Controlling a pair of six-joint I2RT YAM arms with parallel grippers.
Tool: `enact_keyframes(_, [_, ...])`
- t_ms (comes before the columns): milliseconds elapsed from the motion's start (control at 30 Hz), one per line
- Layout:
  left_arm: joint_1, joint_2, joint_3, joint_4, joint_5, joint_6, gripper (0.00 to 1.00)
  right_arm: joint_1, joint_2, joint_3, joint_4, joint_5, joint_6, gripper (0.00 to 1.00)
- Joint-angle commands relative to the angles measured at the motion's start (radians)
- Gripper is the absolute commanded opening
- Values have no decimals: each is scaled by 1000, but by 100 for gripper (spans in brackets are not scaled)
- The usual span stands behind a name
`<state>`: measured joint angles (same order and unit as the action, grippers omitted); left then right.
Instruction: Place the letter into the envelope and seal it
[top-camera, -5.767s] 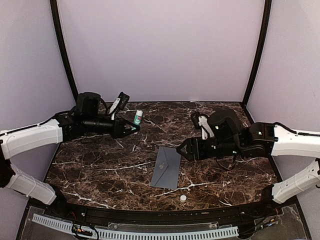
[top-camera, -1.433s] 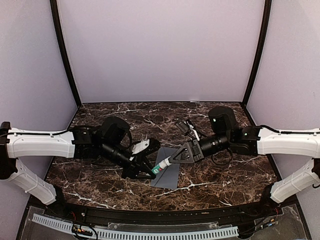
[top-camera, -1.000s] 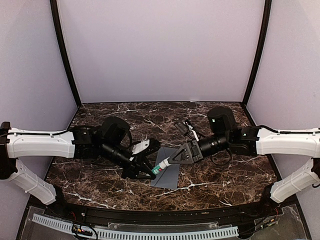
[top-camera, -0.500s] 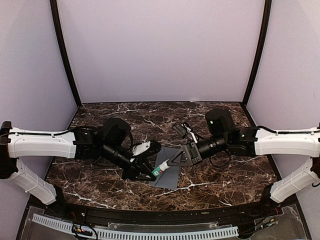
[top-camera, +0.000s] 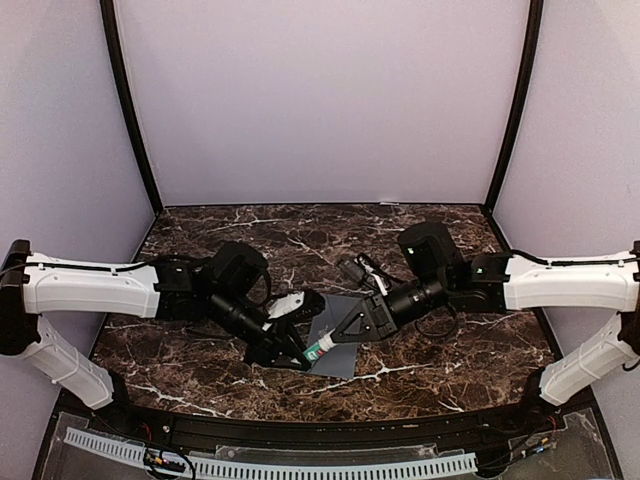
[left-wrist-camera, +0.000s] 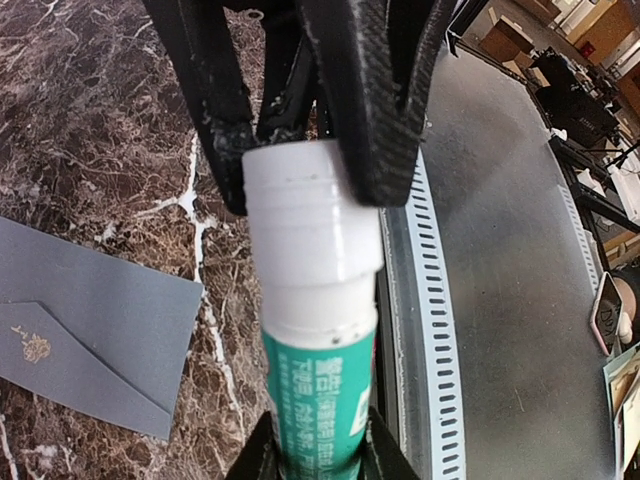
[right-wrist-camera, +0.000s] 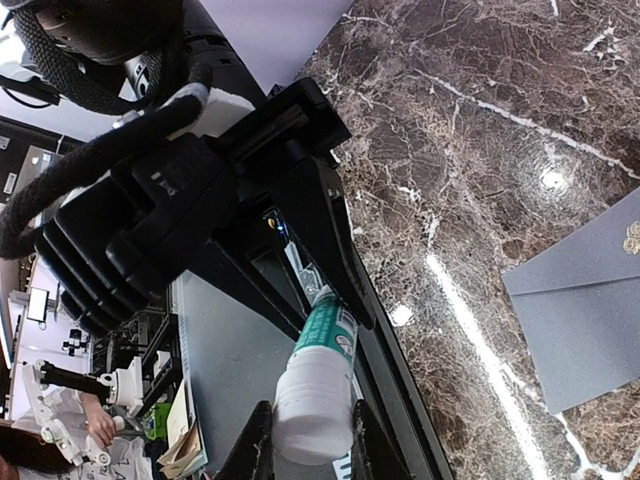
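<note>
The grey envelope (top-camera: 341, 363) lies flat at the middle front of the table, flap folded down; it also shows in the left wrist view (left-wrist-camera: 90, 320) and the right wrist view (right-wrist-camera: 590, 310). The letter is not in view. A glue stick (top-camera: 320, 347) with a green body and a white end hangs just above the envelope's left edge. My left gripper (top-camera: 299, 356) is shut on its green body (left-wrist-camera: 318, 400). My right gripper (top-camera: 336, 336) is shut on its white end (right-wrist-camera: 312, 400). The two grippers meet tip to tip.
The dark marble table (top-camera: 450, 350) ends at a black front rim, with a slotted white strip (top-camera: 270, 465) below it. Both arms reach inward over the middle of the table. Lilac walls enclose the back and sides.
Earlier the left gripper was by the glue stick at the back left, the right gripper apart. In the last second both grippers drifted slightly forward and left, holding it.
</note>
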<state>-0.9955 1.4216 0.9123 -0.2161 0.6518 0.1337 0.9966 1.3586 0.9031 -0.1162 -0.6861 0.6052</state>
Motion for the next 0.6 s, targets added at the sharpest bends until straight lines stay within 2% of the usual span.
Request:
enact_keyframes(0, [3, 10, 21, 34, -5, -21, 0, 41, 20, 37, -17, 8, -31, 14])
enact_keyframes(233, [33, 3, 21, 50, 11, -42, 0, 77, 45, 42, -19, 38, -28, 14])
enact_keyframes(567, [41, -3, 17, 60, 0, -46, 0, 138, 117, 10, 102, 25, 34, 13])
